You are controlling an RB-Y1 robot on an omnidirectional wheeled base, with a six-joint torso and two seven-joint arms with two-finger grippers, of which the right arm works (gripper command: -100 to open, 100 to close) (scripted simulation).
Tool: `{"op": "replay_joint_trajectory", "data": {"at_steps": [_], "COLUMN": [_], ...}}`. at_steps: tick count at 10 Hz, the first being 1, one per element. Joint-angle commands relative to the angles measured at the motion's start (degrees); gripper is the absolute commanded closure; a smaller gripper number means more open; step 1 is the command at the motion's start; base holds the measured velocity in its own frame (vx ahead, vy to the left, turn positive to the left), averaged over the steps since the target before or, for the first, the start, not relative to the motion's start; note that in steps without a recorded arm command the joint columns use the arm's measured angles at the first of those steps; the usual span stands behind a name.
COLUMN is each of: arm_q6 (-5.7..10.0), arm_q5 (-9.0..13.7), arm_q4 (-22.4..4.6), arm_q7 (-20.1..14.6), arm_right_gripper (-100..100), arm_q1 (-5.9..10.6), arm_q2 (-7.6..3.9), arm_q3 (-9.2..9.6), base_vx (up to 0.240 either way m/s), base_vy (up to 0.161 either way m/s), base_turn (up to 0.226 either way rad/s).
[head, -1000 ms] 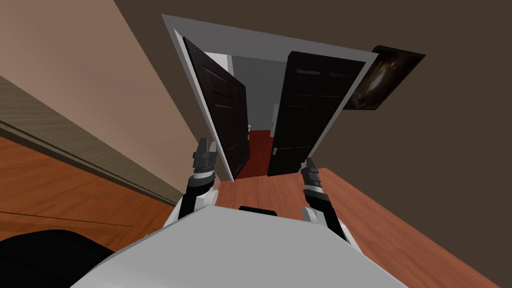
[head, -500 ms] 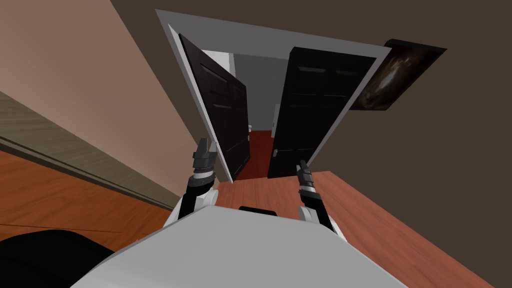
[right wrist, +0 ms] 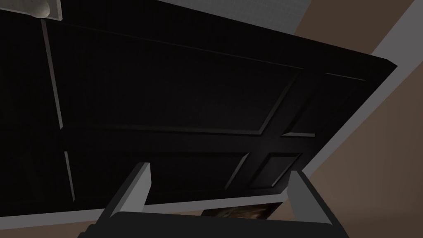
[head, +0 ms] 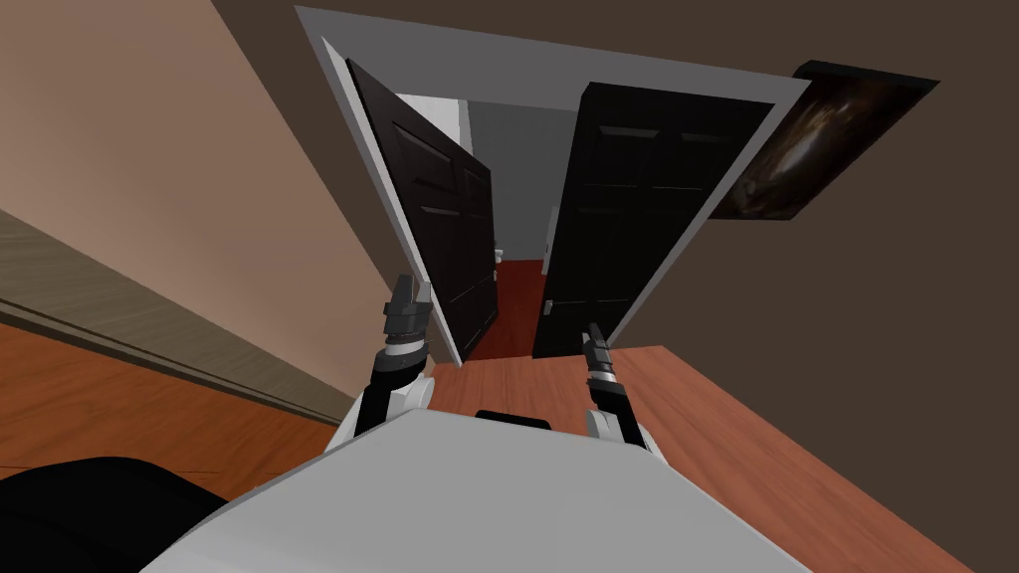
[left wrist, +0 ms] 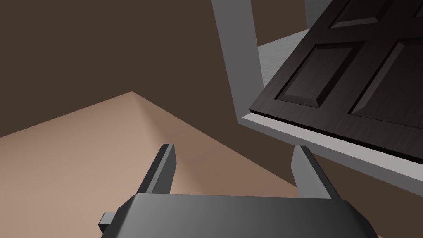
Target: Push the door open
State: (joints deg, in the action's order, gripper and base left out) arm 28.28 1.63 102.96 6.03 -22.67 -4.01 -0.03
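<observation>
A double door of dark panelled leaves hangs in a grey frame (head: 517, 55). The left leaf (head: 438, 234) is swung well inward. The right leaf (head: 622, 219) stands partly open, with a pale handle (head: 548, 306) near its free edge. My right gripper (head: 594, 334) is open and raised just in front of the right leaf's lower part; its wrist view looks straight at that dark leaf (right wrist: 173, 107), between the open gripper (right wrist: 219, 182) fingers. My left gripper (head: 409, 293) is open beside the left jamb, and its wrist view (left wrist: 233, 161) shows the left leaf (left wrist: 351, 78).
Brown walls flank the doorway, with a dark framed picture (head: 826, 144) on the right wall. Wooden floor (head: 517, 373) leads to the opening, and red floor (head: 517, 298) lies beyond it. A tan wall (head: 199, 199) with a dark skirting runs along my left.
My right arm has swung inward and forward, closer to the right leaf's handle edge. The head view has crept nearer the doorway. The left arm has stayed put.
</observation>
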Motion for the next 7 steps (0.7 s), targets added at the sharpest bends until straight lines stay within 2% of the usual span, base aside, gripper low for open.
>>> {"op": "replay_joint_trajectory", "data": {"at_steps": [1, 2, 4, 5, 6, 7], "arm_q6": [0.76, 0.76, 1.98, 2.59, 2.59, 3.19], "arm_q5": [0.1, 0.1, 0.2, 0.2, 0.2, 0.3], "arm_q4": [-2.9, -3.4, -7.6, -9.3, -9.7, -11.8], "arm_q7": [-0.4, -0.4, -0.9, -1.1, -1.1, -1.4], "arm_right_gripper": [-100, -100, -100, -100, -100, -100], "arm_q1": [0.90, 0.90, 2.26, 2.94, 2.94, 3.62], "arm_q2": [-0.05, -0.05, -0.08, -0.08, -0.08, -0.08], "arm_q3": [0.54, 0.54, 1.16, 1.47, 1.47, 1.78], "base_vx": [0.095, 0.067, 0.073, 0.092, 0.056, 0.049], "base_vy": [-0.071, -0.048, -0.043, -0.066, -0.053, -0.046], "base_turn": [0.059, 0.018, 0.050, 0.066, 0.021, 0.037]}}
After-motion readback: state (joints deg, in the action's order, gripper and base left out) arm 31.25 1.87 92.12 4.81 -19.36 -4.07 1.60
